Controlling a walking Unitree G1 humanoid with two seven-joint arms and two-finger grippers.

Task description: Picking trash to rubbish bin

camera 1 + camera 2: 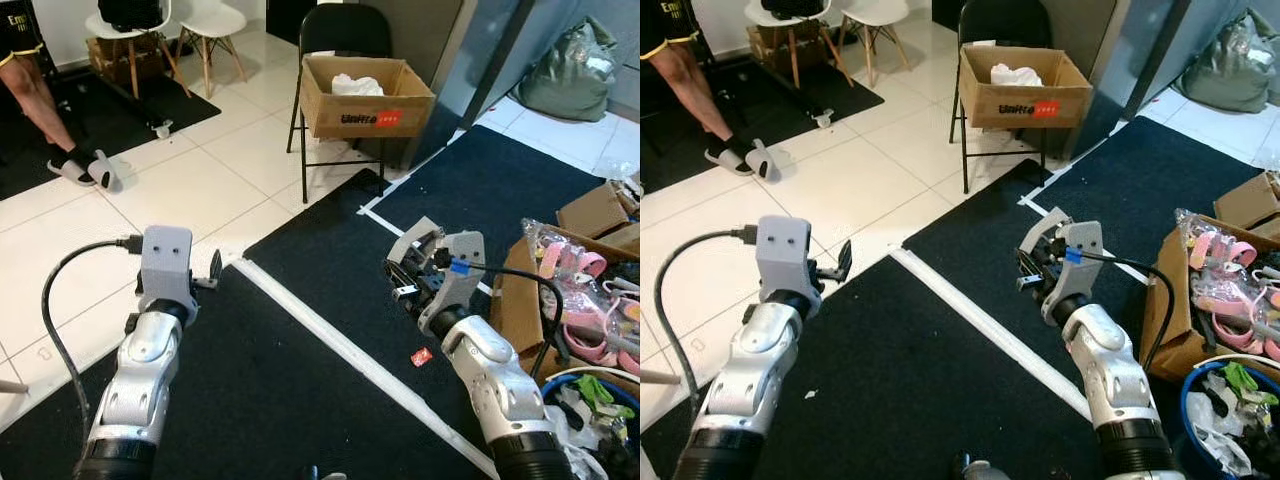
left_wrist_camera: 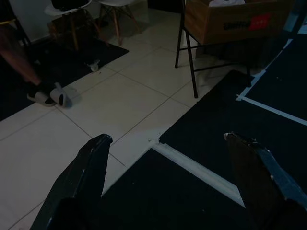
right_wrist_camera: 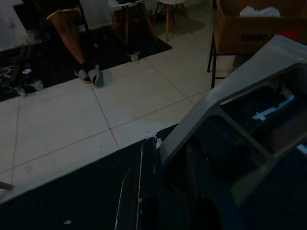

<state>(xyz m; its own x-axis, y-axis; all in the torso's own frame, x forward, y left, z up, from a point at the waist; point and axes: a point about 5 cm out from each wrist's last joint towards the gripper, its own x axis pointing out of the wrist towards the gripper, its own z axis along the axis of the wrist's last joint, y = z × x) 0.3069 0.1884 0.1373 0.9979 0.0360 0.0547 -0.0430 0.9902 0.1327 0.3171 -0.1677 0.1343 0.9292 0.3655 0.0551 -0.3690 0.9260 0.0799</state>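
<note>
Right of centre in your head views, your right gripper (image 1: 408,262) hangs above the black mat (image 1: 300,400), its 2 black fingers pressed against a grey plastic piece (image 1: 415,236) that they hold; the right wrist view shows that same pale angular piece (image 3: 249,96) lying tight along the fingers (image 3: 144,191), so the pincer is closed on it. Lower left, your left gripper (image 1: 843,260) sits over the edge where the mat meets the white tile floor (image 1: 150,190), and the left wrist view shows its 2 fingers (image 2: 91,167) spread wide apart with nothing between them. A small red scrap (image 1: 421,355) lies on the mat just beside your right forearm, near the white tape line (image 1: 340,350) that runs diagonally across the mat. At the lower right corner you have a blue bin (image 1: 1230,420) already holding crumpled white and green rubbish, and touching it above is an open cardboard box (image 1: 520,300) with pink and clear plastic items spilling out. At upper centre a second cardboard box (image 1: 365,95) with red lettering rests on a black folding chair (image 1: 340,40), with white crumpled material inside. At the upper left, a person's legs (image 1: 40,100) in slippers stand on the white tile at the edge of a dark rug, beside 2 white chairs (image 1: 210,25). A grey-green sack (image 1: 570,70) leans in the upper right corner.
</note>
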